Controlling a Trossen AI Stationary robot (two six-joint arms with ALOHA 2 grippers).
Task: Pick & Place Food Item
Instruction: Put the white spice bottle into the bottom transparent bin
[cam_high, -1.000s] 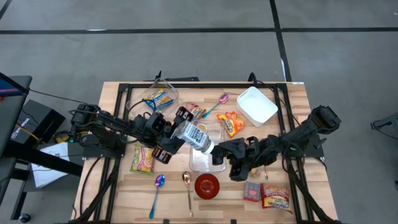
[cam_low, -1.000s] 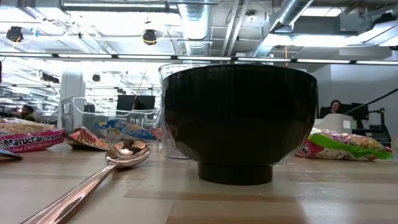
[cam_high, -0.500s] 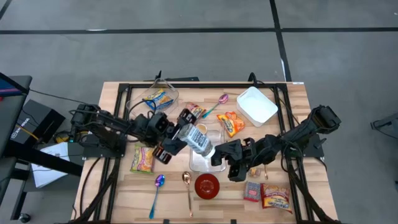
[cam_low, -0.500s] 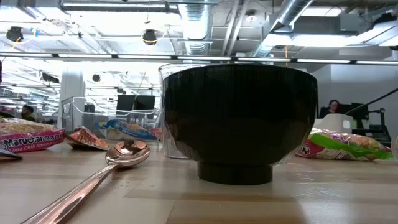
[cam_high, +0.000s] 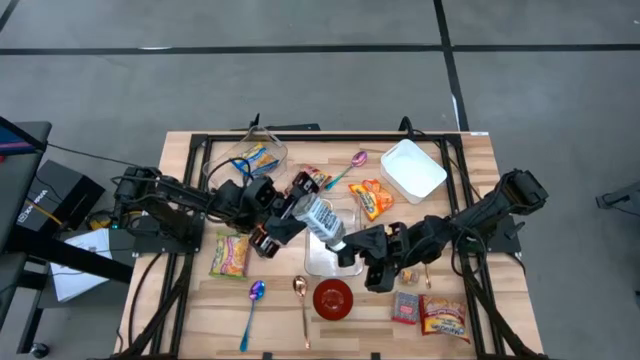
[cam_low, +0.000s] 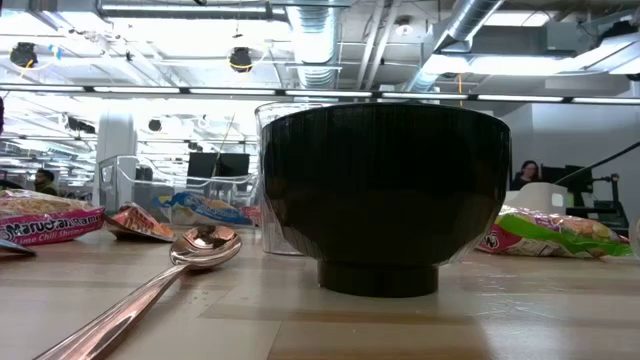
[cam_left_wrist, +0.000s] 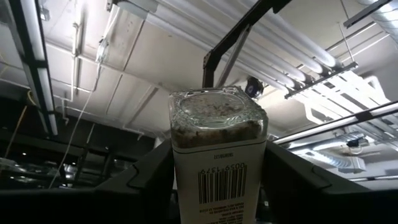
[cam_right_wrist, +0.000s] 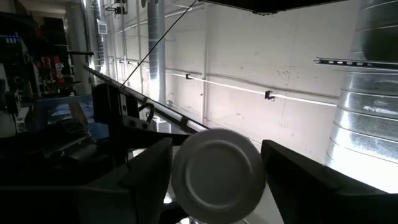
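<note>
1. High view, step in hand: the seasoning jar (cam_high: 320, 222) is carried tilted above the table between the two arms; its base end is clamped in the left gripper (cam_high: 292, 215), and its capped end is met by the right gripper (cam_high: 352, 250); a hand-over or an uncapping is judged to be in progress, which of the two cannot be told; the left grip should be kept firm and the jar's axis steady, and neither hold should be released until the other is proven secure.
2. High view, containers: a clear square tub (cam_high: 330, 262) lies directly beneath both grippers, and nothing is seen in it; a red bowl (cam_high: 333, 298) sits just beyond the tub, nearer the table's front edge, and appears empty; a white tray (cam_high: 412, 168) stands well apart behind the right gripper, bare; a clear bowl (cam_high: 255, 158) near the left arm holds a blue-and-yellow packet.
3. Low view: neither gripper is shown; the bowl (cam_low: 380, 195) blocks the centre, and its contents cannot be seen; part of a clear tub wall is visible behind it.
4. Left wrist view: the jar (cam_left_wrist: 217, 143) is gripped between the partly open fingers (cam_left_wrist: 149, 174); speckled seasoning is seen through its glass end.
5. Right wrist view: the white cap (cam_right_wrist: 217, 174) is flanked by both fingers (cam_right_wrist: 149, 168), which are not yet closed against it.
</note>
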